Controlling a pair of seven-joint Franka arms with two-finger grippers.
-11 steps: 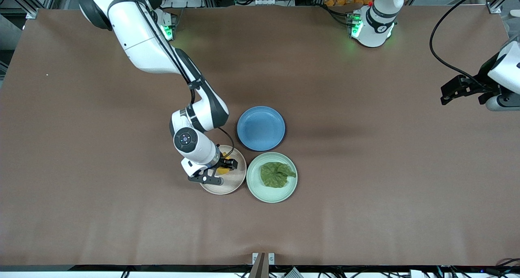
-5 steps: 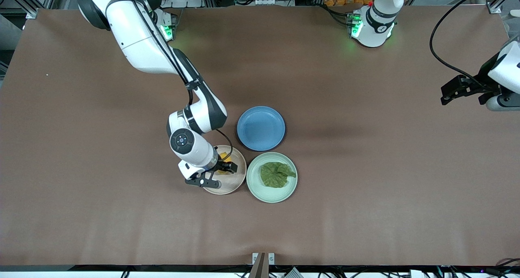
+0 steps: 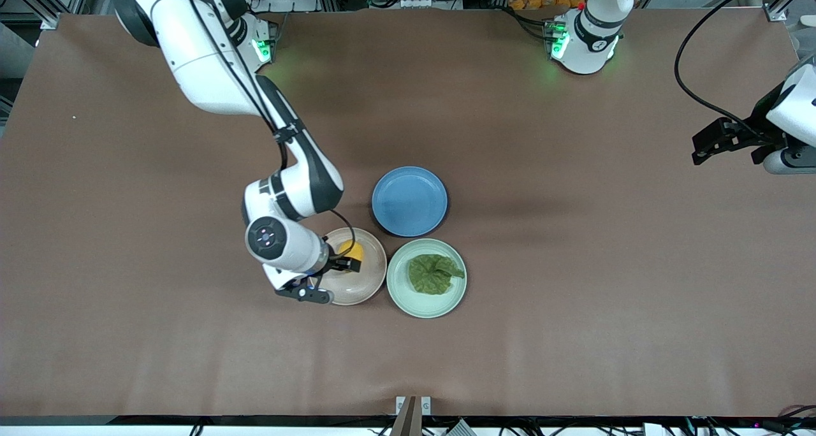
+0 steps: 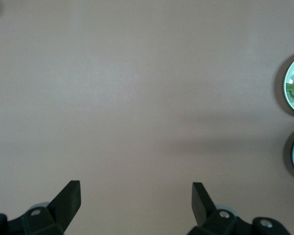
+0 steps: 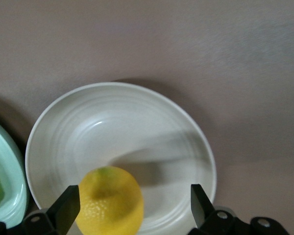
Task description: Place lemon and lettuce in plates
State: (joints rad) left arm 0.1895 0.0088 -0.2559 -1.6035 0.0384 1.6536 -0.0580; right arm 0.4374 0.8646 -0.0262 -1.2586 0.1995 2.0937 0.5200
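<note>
With the lemon (image 3: 352, 251) lying free in the beige plate (image 3: 370, 283) and the lettuce (image 3: 433, 273) in the green plate (image 3: 398, 292) beside it, the right gripper (image 3: 328, 276) hangs over the beige rim, jaws apart and empty; the left gripper (image 4: 136, 196) waits, jaws apart, over bare bench (image 3: 574, 296).

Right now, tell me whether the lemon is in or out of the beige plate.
In. The lemon rests inside the beige plate, below and to one side of the open right gripper's fingers, which do not touch it.
</note>
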